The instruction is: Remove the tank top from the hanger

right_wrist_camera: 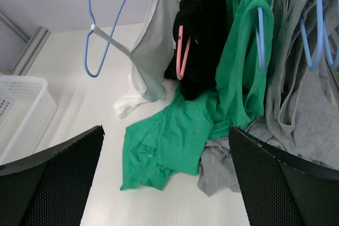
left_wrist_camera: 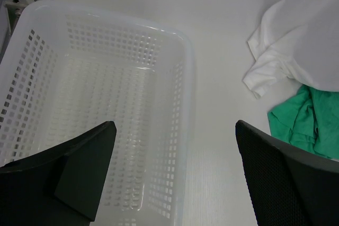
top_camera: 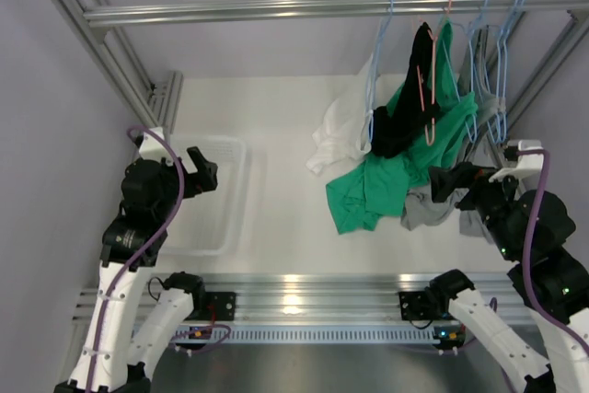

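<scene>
A black tank top (top_camera: 405, 108) hangs on a pink hanger (top_camera: 428, 98) from the rail (top_camera: 276, 11) at the upper right. It also shows in the right wrist view (right_wrist_camera: 204, 35) with its hanger (right_wrist_camera: 181, 51). A green top (top_camera: 377, 186) on a blue hanger (right_wrist_camera: 259, 35) trails down onto the table (right_wrist_camera: 175, 141). A white top (top_camera: 340, 131) hangs left of them. My right gripper (top_camera: 460, 186) (right_wrist_camera: 165, 130) is open and empty, near the clothes and facing them. My left gripper (top_camera: 202, 172) (left_wrist_camera: 175, 130) is open and empty above the basket's right rim.
A white perforated basket (top_camera: 225, 200) (left_wrist_camera: 180, 35) stands on the left of the table. Grey tops (top_camera: 428, 209) (right_wrist_camera: 307, 109) hang on blue hangers at the far right and pool on the table. Frame posts stand at both sides.
</scene>
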`<action>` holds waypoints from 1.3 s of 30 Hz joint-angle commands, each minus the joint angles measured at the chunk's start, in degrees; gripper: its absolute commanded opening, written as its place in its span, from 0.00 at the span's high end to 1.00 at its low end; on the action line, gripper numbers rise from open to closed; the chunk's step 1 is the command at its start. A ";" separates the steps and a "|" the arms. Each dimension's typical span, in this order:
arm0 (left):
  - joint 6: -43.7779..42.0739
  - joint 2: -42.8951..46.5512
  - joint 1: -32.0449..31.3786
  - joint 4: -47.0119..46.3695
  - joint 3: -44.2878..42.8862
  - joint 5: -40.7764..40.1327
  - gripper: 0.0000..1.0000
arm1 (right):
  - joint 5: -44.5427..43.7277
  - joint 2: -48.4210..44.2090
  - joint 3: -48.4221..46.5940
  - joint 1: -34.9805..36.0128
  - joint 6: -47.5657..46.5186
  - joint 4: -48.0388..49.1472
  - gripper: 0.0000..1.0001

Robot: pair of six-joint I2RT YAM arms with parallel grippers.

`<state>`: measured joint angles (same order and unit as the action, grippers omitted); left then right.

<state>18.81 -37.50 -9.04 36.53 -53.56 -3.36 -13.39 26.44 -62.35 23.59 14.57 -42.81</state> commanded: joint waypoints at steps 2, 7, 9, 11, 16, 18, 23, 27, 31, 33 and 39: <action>-0.35 0.58 0.25 -3.31 0.30 0.45 0.01 | 2.74 1.07 -3.57 0.75 -0.77 4.13 0.01; -0.35 0.76 0.25 -3.31 0.47 0.54 0.01 | 12.48 5.09 -8.03 0.66 1.34 9.93 0.01; -0.35 0.76 0.25 -3.31 0.47 0.63 0.01 | 16.97 9.23 -13.29 0.66 1.87 10.02 0.01; -0.44 0.76 0.25 -3.22 0.47 0.54 0.01 | 20.24 17.57 -17.09 0.75 2.30 9.85 0.01; -0.53 0.93 0.25 -3.31 0.65 0.28 0.01 | 10.19 34.70 -29.57 3.03 0.20 6.60 0.01; -0.44 0.85 0.25 -3.31 0.83 0.37 0.01 | 6.11 37.45 -31.51 5.58 -1.81 6.68 0.03; -0.35 -0.03 0.25 -3.31 0.91 1.24 0.01 | -8.83 46.76 -35.20 12.60 -5.69 6.60 0.14; -0.44 -0.39 0.25 -3.31 1.00 1.95 0.01 | -16.65 51.61 -37.58 13.32 -6.22 6.86 0.27; -0.35 -0.12 0.25 -3.31 1.09 2.30 0.01 | -17.56 54.06 -38.64 13.32 -6.30 6.86 0.39; -0.44 -0.38 0.25 -3.40 1.09 2.74 0.01 | -17.20 55.30 -39.77 13.32 -6.83 7.47 0.46; -0.44 0.40 0.25 -3.31 1.18 2.56 0.01 | -17.81 58.82 -40.75 13.32 -5.87 7.39 0.66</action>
<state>18.79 -37.74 -9.04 36.40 -52.88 -1.30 -29.12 83.99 -101.16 36.34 8.51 -36.56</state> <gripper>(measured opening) 0.990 0.353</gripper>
